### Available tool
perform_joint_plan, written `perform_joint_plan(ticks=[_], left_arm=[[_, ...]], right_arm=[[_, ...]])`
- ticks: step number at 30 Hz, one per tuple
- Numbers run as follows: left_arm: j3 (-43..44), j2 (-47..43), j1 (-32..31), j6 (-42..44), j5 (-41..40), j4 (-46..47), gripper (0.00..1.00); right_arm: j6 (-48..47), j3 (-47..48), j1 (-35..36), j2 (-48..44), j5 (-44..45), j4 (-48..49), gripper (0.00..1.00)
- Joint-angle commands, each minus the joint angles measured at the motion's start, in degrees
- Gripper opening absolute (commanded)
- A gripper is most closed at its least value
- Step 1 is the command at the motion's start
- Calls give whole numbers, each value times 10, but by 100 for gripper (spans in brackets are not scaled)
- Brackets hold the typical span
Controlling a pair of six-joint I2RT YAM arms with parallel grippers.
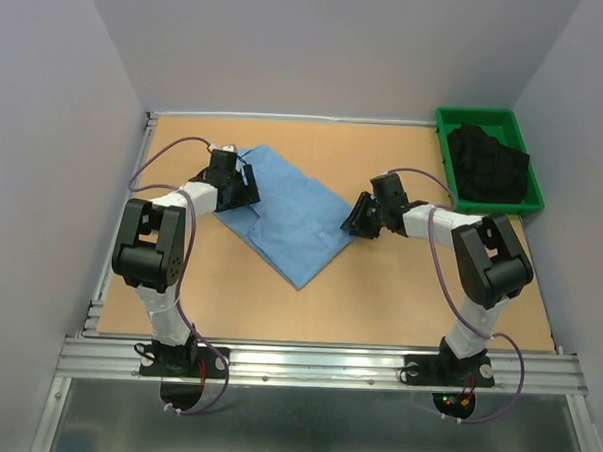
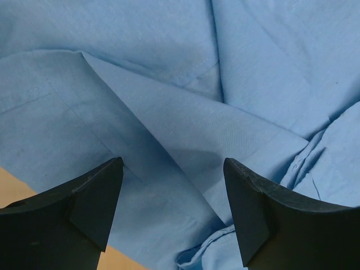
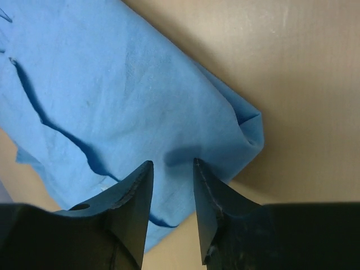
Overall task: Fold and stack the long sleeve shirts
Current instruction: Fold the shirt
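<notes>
A blue shirt on the table, with one arm at each side

The big brown table (image 1: 398, 300) holds a light blue shirt (image 1: 292, 211), partly folded and lying slanted in the middle. A green bin (image 1: 441, 127) of dark clothes (image 1: 489, 164) sits at the far right corner. The left end effector (image 2: 173, 161) is wide open just above the shirt's left side and holds nothing. The right end effector (image 3: 173, 162) is open only a little over the shirt's right corner, and seems to hold no cloth.
</notes>
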Motion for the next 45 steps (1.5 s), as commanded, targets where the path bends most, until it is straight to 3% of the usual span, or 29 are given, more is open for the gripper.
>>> perform_joint_plan(ticks=[1, 7, 12, 18, 20, 21, 23, 24, 27, 30, 34, 35, 39, 45], left_arm=[[4, -9, 6, -21, 0, -12, 83], [-56, -27, 10, -71, 29, -7, 83], [-157, -103, 9, -101, 51, 9, 83], [-204, -220, 5, -56, 30, 28, 88], [-206, -277, -8, -29, 21, 42, 92], [-202, -311, -17, -10, 19, 43, 99], [-197, -339, -25, 7, 25, 49, 99], [-195, -364, -27, 15, 29, 49, 99], [-205, -410, -27, 16, 47, 52, 99], [-218, -446, -25, -2, 12, 31, 99], [-231, -458, -27, 55, 33, 36, 99], [-232, -458, -38, 84, 33, 45, 99], [-194, -411, -195, 153, -62, 26, 99], [-143, -313, -346, 202, -71, 18, 94]], right_arm=[[-4, 47, 0, 30, 36, 13, 38], [-76, 91, -28, 73, 44, 13, 31], [-137, 159, -58, 112, 36, 12, 30], [-167, 238, -63, 136, 22, 11, 31], [-170, 237, -64, 119, 26, 11, 36], [-173, 226, -66, 93, 29, 11, 43], [-171, 207, -72, 61, 33, 11, 55], [-170, 184, -75, 27, 33, 11, 66], [-163, 145, -94, -29, 8, 11, 77], [-149, 93, -105, -103, -20, 10, 97], [-101, 18, -106, -165, -34, 8, 100], [-78, -15, -106, -186, -24, 8, 100], [-59, -77, -114, -223, -15, 5, 100], [-57, -121, -130, -293, 28, -10, 100]])
